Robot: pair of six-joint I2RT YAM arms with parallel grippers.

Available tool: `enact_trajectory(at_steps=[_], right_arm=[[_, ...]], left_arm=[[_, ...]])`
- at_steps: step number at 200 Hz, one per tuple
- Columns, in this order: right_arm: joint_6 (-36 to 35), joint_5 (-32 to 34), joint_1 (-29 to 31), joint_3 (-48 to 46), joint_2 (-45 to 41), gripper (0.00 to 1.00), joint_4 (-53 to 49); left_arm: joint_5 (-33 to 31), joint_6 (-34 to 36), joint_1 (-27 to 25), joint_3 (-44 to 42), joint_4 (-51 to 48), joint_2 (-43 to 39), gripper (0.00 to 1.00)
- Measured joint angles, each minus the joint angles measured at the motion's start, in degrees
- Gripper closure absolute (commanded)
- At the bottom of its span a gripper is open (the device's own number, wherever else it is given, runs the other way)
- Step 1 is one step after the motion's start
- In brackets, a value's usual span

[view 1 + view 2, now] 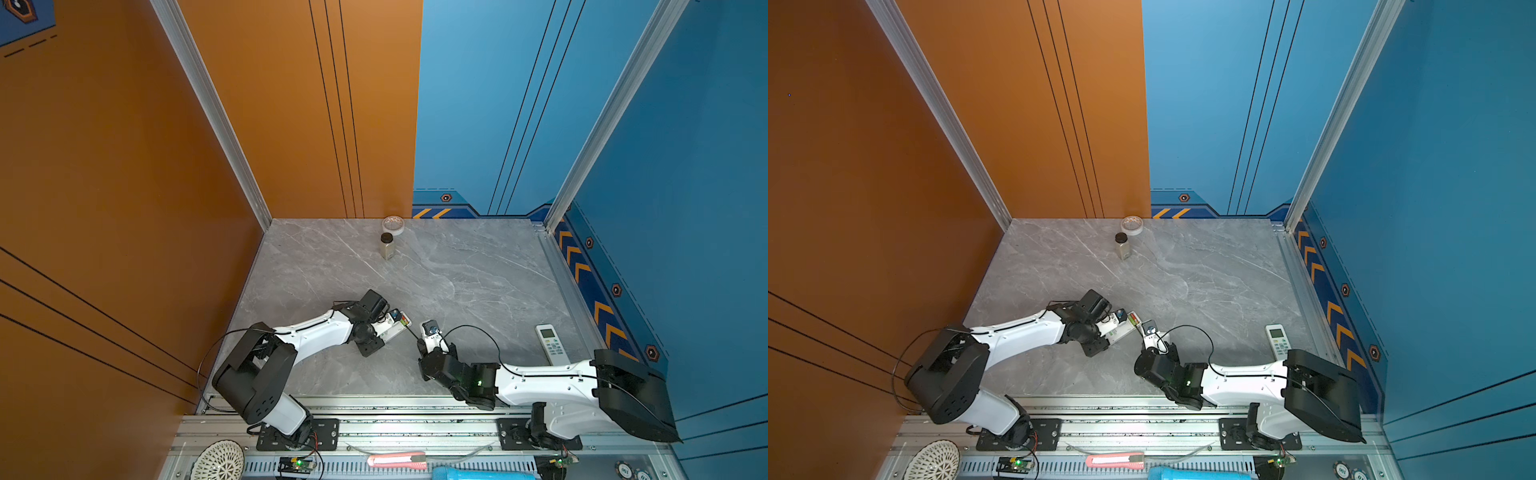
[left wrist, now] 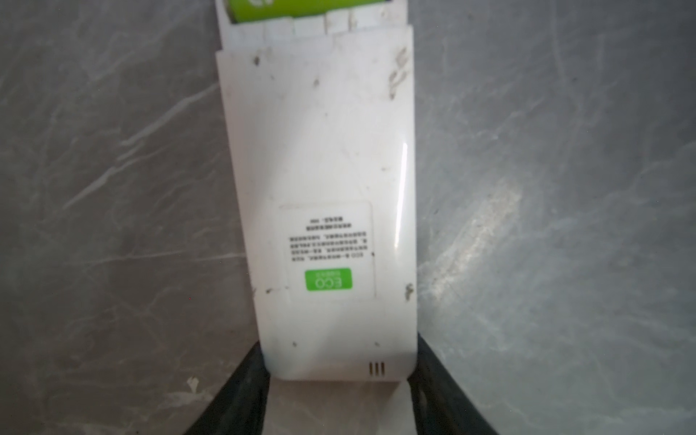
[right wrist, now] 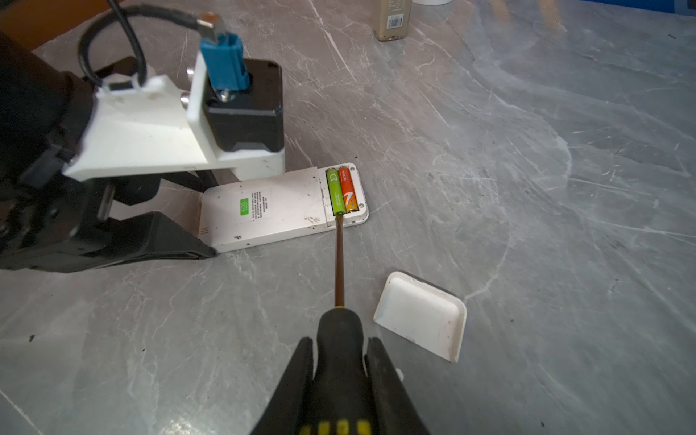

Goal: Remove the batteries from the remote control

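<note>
Clamps the white remote control (image 3: 271,203) in the left gripper (image 2: 339,361), clutches a screwdriver (image 3: 339,260) in the right gripper (image 3: 339,361), tip at the yellow-green battery (image 3: 335,190) beside the orange-red battery (image 3: 348,190) in the open bay; light, rigid, slick, likely best pried by one end.

Checking in from my end: the white plastic remote control (image 3: 271,203) lies flat, back side up, on the grey marble-look worktop (image 3: 527,188). The battery bay (image 3: 362,196) at one end is uncovered. Inside it, the slim yellow-green cylindrical battery (image 3: 335,192) and the slim orange-red cylindrical battery (image 3: 348,190) sit side by side, touching, both running across the remote's width. The yellow-green one is closer to the middle of the body and the orange-red one is nearer the end edge. The back is scuffed, with a green ECO label (image 3: 244,207) toward the other end.
</note>
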Motion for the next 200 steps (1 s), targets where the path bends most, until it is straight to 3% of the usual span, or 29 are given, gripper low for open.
enact_trajectory(at_steps=[41, 78, 88, 112, 139, 148, 171, 200], right_arm=[[-0.61, 0.63, -1.36, 0.02, 0.15, 1.0, 3.65], [-0.66, 0.59, -1.4, 0.02, 0.13, 1.0, 3.87], [-0.52, 0.59, -1.4, 0.02, 0.13, 1.0, 3.5], [-0.04, 0.57, -1.7, 0.37, -0.48, 1.0, -0.04], [1.09, 0.48, -3.37, 1.68, -3.3, 1.0, -6.1], [1.49, 0.35, -4.37, 1.81, -5.35, 1.0, -8.07], [1.92, -0.66, -7.54, 2.1, -11.23, 1.0, -13.03], [1.49, -4.76, -15.43, 5.88, -16.85, 1.0, -21.18]], left_arm=[[4.98, 2.32, -1.55, 0.04, 0.57, 0.92, 0.75], [5.62, 2.91, -1.92, 0.04, 0.68, 1.01, 0.73], [5.57, 2.93, -1.9, 0.04, 0.74, 1.01, 0.67], [5.66, 2.58, -1.05, 0.09, 1.05, 0.57, 0.37], [7.04, -1.36, 0.9, 0.07, 1.01, -3.76, 0.15], [7.41, -3.43, 1.57, 0.09, 1.07, -6.1, 0.01], [7.96, -13.42, 2.67, 0.81, 1.18, -10.01, 0.02], [6.6, -27.65, 2.03, 5.07, -1.81, -7.32, 0.02]])
